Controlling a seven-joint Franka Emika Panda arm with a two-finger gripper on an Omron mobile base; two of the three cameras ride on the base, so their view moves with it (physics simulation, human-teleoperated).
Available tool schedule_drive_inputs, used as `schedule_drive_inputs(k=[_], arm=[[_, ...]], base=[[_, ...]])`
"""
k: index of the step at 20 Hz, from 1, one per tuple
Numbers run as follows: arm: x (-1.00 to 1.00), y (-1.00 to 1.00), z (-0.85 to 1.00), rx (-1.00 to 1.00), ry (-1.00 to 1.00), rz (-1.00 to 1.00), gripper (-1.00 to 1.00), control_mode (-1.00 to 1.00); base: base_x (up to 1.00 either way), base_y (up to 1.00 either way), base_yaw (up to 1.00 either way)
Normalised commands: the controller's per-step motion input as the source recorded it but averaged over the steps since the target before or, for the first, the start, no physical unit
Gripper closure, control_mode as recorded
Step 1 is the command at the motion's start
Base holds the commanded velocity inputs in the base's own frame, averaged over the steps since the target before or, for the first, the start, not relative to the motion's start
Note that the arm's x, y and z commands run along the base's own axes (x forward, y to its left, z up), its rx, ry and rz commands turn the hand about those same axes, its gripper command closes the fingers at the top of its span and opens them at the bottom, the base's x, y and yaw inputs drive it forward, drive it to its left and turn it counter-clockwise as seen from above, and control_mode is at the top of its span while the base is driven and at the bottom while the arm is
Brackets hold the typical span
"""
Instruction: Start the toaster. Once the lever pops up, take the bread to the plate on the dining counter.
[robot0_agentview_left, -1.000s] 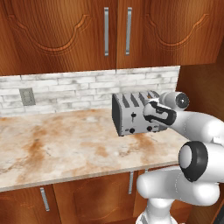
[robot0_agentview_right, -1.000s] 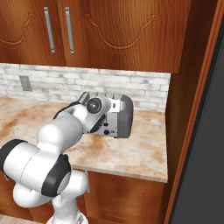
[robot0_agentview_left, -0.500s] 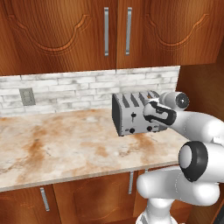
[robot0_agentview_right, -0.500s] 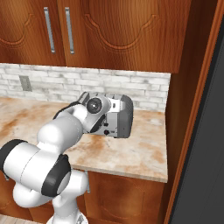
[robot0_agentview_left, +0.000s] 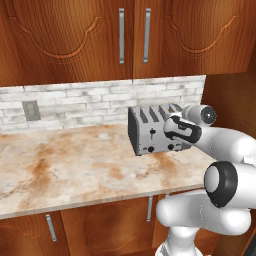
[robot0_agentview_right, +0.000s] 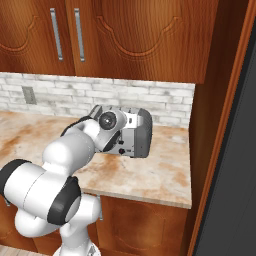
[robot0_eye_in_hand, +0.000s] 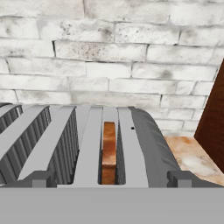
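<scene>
Counter (robot0_agentview_left: 75, 170) corner — toaster (robot0_agentview_left: 150, 131) near wall

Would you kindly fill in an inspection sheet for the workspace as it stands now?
Surface: beige marbled counter, against a white brick backsplash.
Job's things: silver toaster at the counter's right end; bread standing in the rightmost slot, top showing.
Clutter: nothing seen.
Grippers: gripper open, at the toaster's front right, holding nothing.
Cables: nothing seen.
Surroundings: wood cabinets above, wall outlet on the left, wood side panel to the right.
</scene>
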Motion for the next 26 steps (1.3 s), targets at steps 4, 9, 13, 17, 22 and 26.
schedule_drive_inputs(k=[4,9,13,17,22,26], arm=[[0.0,0.0,0.0,0.0,0.0,0.0,-1.0,-1.0],[0.0,0.0,0.0,0.0,0.0,0.0,-1.0,-1.0],[0.0,0.0,0.0,0.0,0.0,0.0,-1.0,-1.0],[0.0,0.0,0.0,0.0,0.0,0.0,-1.0,-1.0],[0.0,0.0,0.0,0.0,0.0,0.0,-1.0,-1.0],[0.0,0.0,0.0,0.0,0.0,0.0,-1.0,-1.0]], base=[[0.0,0.0,0.0],[0.0,0.0,0.0],[0.0,0.0,0.0],[0.0,0.0,0.0],[0.0,0.0,0.0],[0.0,0.0,0.0]])
